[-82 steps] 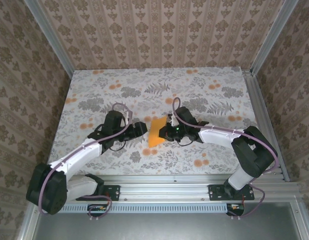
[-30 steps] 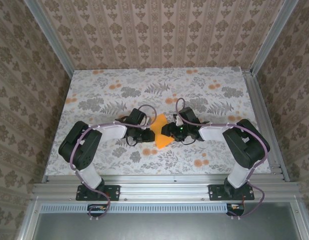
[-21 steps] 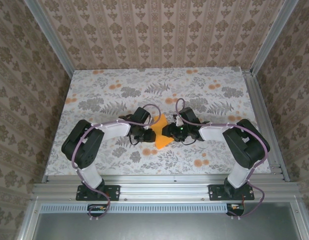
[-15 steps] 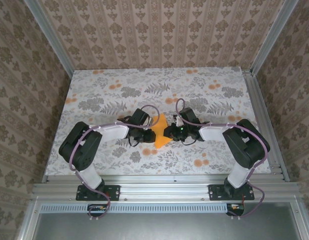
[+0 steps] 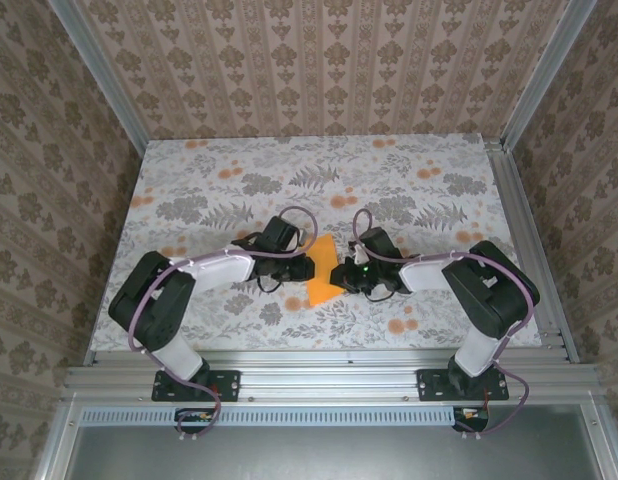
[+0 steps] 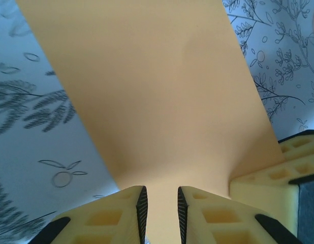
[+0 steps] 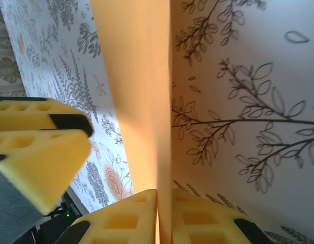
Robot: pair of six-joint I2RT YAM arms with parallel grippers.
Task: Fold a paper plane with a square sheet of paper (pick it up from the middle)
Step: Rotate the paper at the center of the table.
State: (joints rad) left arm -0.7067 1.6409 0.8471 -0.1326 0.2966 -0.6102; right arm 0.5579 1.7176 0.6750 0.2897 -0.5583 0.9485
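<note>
The square sheet of paper (image 5: 320, 281) is bright orange and creased, and lies at the table's middle between my two grippers. My left gripper (image 5: 302, 267) sits at its left edge. In the left wrist view the sheet (image 6: 157, 91) spreads ahead of this gripper (image 6: 160, 204), whose jaws stand a narrow gap apart with orange showing between them. My right gripper (image 5: 341, 275) is at the sheet's right edge. In the right wrist view this gripper (image 7: 164, 204) is shut on a raised fold of the sheet (image 7: 142, 101). The paper plane is not made yet.
The table (image 5: 439, 210) has a grey floral cloth with small orange flower blotches (image 5: 397, 326). Patterned walls close in the back and sides. An aluminium rail (image 5: 329, 375) runs along the near edge by the arm bases. The other gripper's yellow finger (image 7: 40, 152) shows close at the left.
My right gripper has closed on the sheet's right edge. The left arm's elbow has swung inward while its gripper stayed at the sheet. The sheet's near corner now reaches a little farther forward.
</note>
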